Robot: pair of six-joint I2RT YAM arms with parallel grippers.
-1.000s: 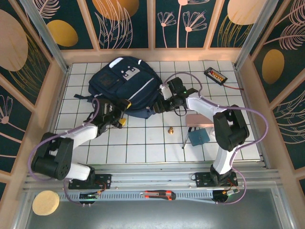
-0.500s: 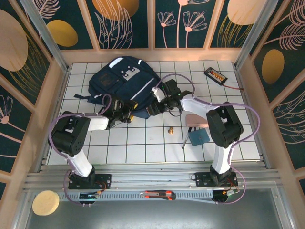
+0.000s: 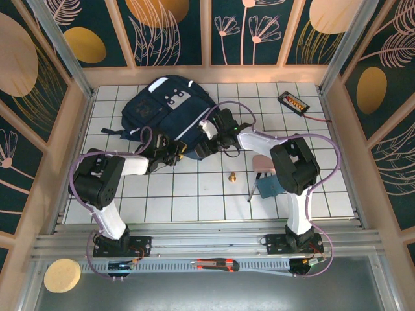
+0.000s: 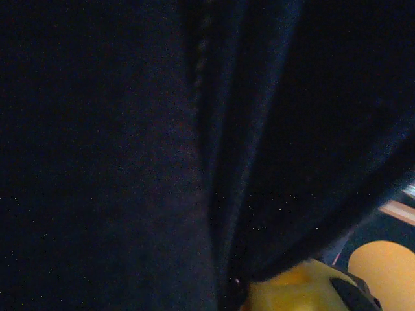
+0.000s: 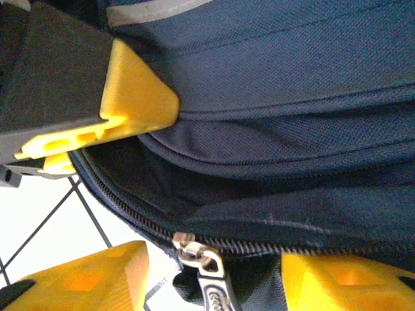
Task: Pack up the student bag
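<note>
The student bag (image 3: 162,110) lies flat in the upper left of the tiled desk (image 3: 194,197), with both arms working at its lower edge near the middle of the frame. The left end effector (image 3: 175,150) is pressed so far into the dark cloth that its wrist view gives little but fabric and one yellow finger (image 4: 298,291) at the bottom; I cannot tell whether it is clenched on a fold or merely against it. The right end effector (image 3: 205,144) is released: its yellow fingers (image 5: 84,278) stand apart on either side of the zipper pull (image 5: 204,272), gripping nothing. The main risk is that the left one catches only a thin fold, so the cloth slips out or the whole bag drags across the desk instead of opening. The right fingers may also close on the fabric rather than the pull and jam the zipper (image 5: 130,217). The two end effectors are near each other and could knock together. Counted: one bag, two end effectors, one zipper pull in view, one small brass piece (image 3: 231,176), one pink flat item (image 3: 264,162), one blue-green square (image 3: 269,186), one black device (image 3: 293,102) at upper right, one utility knife (image 3: 217,264) at the bottom.
</note>
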